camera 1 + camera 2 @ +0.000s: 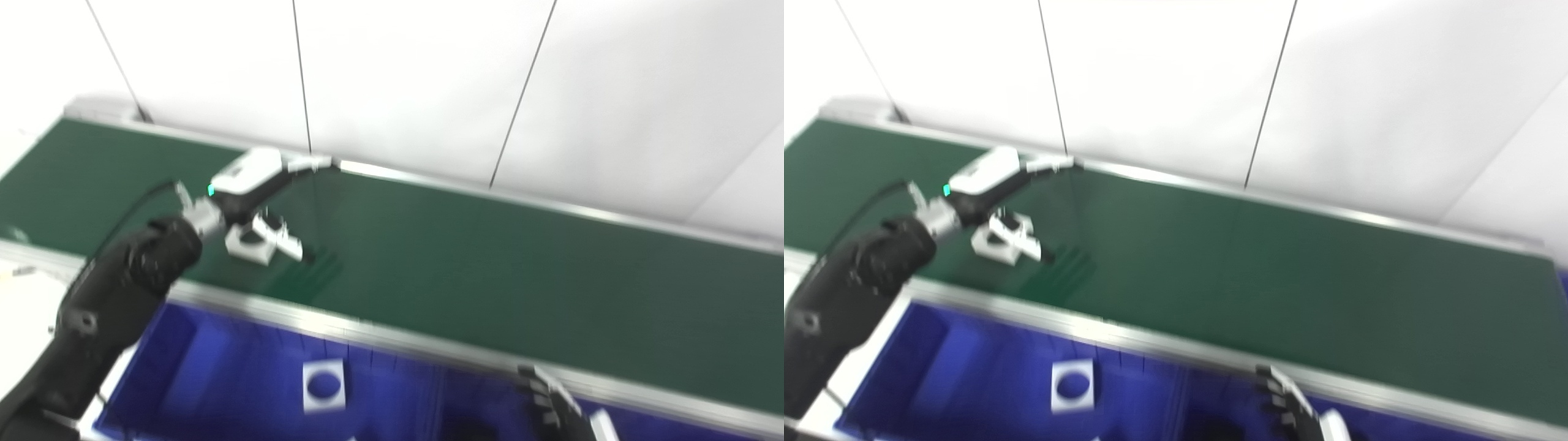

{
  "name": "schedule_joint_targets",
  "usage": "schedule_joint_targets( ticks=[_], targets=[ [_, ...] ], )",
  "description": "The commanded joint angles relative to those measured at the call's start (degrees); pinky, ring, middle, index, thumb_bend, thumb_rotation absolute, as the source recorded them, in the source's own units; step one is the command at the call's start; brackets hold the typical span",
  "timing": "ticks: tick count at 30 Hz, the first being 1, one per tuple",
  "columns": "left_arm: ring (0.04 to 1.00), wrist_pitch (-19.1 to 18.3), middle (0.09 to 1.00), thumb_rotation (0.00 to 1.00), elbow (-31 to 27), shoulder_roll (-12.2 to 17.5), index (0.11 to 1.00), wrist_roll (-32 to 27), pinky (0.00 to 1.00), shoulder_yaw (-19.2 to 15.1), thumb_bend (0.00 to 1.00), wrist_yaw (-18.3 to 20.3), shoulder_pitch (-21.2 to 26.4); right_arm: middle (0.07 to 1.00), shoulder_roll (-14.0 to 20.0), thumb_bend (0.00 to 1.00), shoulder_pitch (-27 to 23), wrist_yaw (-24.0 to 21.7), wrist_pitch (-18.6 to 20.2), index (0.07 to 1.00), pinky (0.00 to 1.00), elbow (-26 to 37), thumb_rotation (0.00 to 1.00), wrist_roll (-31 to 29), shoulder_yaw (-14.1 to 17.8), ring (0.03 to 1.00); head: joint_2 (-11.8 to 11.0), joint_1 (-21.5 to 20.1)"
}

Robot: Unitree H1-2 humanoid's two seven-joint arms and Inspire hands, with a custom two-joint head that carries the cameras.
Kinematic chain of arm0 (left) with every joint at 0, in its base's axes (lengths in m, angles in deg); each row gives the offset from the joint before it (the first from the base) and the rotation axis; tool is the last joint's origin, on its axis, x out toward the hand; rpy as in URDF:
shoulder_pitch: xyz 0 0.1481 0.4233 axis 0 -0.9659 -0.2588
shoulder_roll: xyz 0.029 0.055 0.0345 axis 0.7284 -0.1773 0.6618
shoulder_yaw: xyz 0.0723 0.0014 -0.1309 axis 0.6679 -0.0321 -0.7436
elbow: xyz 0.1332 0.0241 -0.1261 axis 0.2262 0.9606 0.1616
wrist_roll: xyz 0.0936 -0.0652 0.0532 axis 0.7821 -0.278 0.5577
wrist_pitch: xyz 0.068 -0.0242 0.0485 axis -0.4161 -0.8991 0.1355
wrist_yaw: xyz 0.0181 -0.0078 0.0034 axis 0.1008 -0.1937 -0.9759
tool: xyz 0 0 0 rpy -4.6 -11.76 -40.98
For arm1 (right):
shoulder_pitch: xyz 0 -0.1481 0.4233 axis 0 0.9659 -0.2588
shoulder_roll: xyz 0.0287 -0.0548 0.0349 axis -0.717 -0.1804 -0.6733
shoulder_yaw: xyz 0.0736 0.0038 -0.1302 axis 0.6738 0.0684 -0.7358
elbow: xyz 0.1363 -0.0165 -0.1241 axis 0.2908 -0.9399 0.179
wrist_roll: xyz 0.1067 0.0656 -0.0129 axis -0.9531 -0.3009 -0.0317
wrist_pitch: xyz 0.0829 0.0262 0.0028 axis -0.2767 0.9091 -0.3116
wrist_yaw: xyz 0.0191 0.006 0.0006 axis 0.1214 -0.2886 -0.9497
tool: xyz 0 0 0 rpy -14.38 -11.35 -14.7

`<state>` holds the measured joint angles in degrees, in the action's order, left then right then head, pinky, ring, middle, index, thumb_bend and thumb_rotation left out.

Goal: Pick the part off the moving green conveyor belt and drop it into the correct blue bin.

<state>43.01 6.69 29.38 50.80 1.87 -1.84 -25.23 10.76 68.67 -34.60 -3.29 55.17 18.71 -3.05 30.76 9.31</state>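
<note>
Nearest the camera, a deep blue plastic bin (202, 373) is seen below the belt's edge; a white square part with a round hole (323, 385) lies flat on its floor, and a thin divider wall is made out just to the right of that part, though blur hides how the compartments are bounded; what lies past the divider cannot be told. At the bottom right, the right hand (554, 407), dark with pale segments, is raised over the bin beside the rail; its fingers are extended and open, pointing up and to the left. A silver metal rail (392, 334) is laid between the bin and the green conveyor belt (520, 282), which runs from upper left to lower right. Over the belt's left part, the left hand (254, 202), white-backed on a black arm, is reached out; its fingers (285, 239) are spread, one pointing away along the far rail and the thumb stretched out above a second white square part with a dark round hole (248, 244); this part rests on the belt, clear of the fingers, which hover above it. Behind the belt, a white panelled wall (416, 79) with thin dark seams is seen.
</note>
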Motion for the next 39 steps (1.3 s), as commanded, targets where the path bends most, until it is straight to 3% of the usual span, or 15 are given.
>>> schedule_joint_targets(
  ticks=[1, 3, 11, 16, 23, 26, 30, 32, 36, 37, 39],
  targets=[
    [0.885, 0.1, 0.919, 0.32, 1.0, 1.6, 0.897, 1.1, 0.81, -0.2, 0.92, -2.2, 3.0, 0.760, 0.3, 0.89, 0.0, 1.3, -3.9, 0.841, 0.56, 0.6, 0.11, -0.9, 0.5, 0.697, 0.0, 0.0],
    [0.890, 0.1, 0.919, 0.30, 2.2, 1.6, 0.898, 1.6, 0.82, 0.0, 0.93, -2.4, 3.2, 0.756, 0.4, 0.89, 0.0, 1.3, -4.2, 0.842, 0.59, 0.4, 0.11, -1.0, 0.6, 0.705, -0.1, 0.5],
    [0.897, -0.6, 0.923, 0.23, 6.1, 1.8, 0.899, 3.1, 0.82, 1.2, 0.97, -2.3, 4.0, 0.757, 0.7, 0.89, -0.2, 1.4, -5.7, 0.842, 0.59, -0.5, 0.11, -1.7, 1.1, 0.704, -0.5, 2.4],
    [0.910, -2.2, 0.937, 0.20, 6.9, 2.3, 0.923, 2.6, 0.83, 2.2, 1.00, -0.2, 4.3, 0.762, 0.7, 0.89, -0.3, 1.2, -5.0, 0.845, 0.60, -0.2, 0.11, -1.5, 1.2, 0.712, -0.7, 3.0],
    [0.932, -7.4, 0.952, 0.18, 6.3, 2.5, 0.916, 1.9, 0.87, 3.3, 1.00, 4.3, 4.2, 0.768, 0.6, 0.88, -0.3, 0.9, -4.8, 0.852, 0.58, -0.3, 0.10, -2.5, 1.4, 0.705, -0.8, 3.2],
    [0.930, -8.3, 0.948, 0.17, 6.2, 2.4, 0.917, 3.1, 0.86, 3.9, 1.00, 4.5, 4.0, 0.768, 0.8, 0.88, -0.3, 0.9, -4.7, 0.849, 0.60, 0.0, 0.10, -2.1, 1.4, 0.711, -0.7, 3.1],
    [0.926, -8.4, 0.947, 0.08, 7.1, 2.2, 0.928, 3.5, 0.86, 5.1, 0.97, 4.5, 4.4, 0.776, 0.7, 0.88, 0.0, 0.7, -4.4, 0.852, 0.57, 0.3, 0.09, -2.7, 1.5, 0.708, -0.5, 3.3],
    [0.893, -8.7, 0.921, 0.03, 7.4, 1.7, 0.896, 3.5, 0.81, 5.4, 0.90, 3.7, 4.3, 0.780, 0.7, 0.87, 0.1, 0.6, -4.5, 0.854, 0.56, 0.4, 0.09, -3.4, 1.6, 0.705, -0.3, 3.2],
    [0.694, -6.3, 0.746, 0.00, 8.8, 0.6, 0.734, 3.8, 0.61, 5.8, 0.62, -0.7, 4.3, 0.780, 0.8, 0.87, 0.3, 0.6, -4.4, 0.853, 0.57, 0.7, 0.10, -2.9, 1.6, 0.705, 0.0, 3.1],
    [0.568, -5.5, 0.629, 0.00, 9.2, 0.3, 0.628, 3.5, 0.55, 5.8, 0.56, -1.5, 4.3, 0.778, 0.7, 0.87, 0.4, 0.6, -4.2, 0.854, 0.58, 0.8, 0.11, -2.9, 1.6, 0.706, 0.1, 3.1],
    [0.438, -4.2, 0.499, 0.00, 10.1, -0.3, 0.556, 3.0, 0.43, 5.9, 0.51, -3.1, 4.5, 0.776, 0.7, 0.87, 0.5, 0.6, -4.3, 0.853, 0.58, 0.9, 0.11, -3.1, 1.6, 0.708, 0.3, 3.1]
  ],
)
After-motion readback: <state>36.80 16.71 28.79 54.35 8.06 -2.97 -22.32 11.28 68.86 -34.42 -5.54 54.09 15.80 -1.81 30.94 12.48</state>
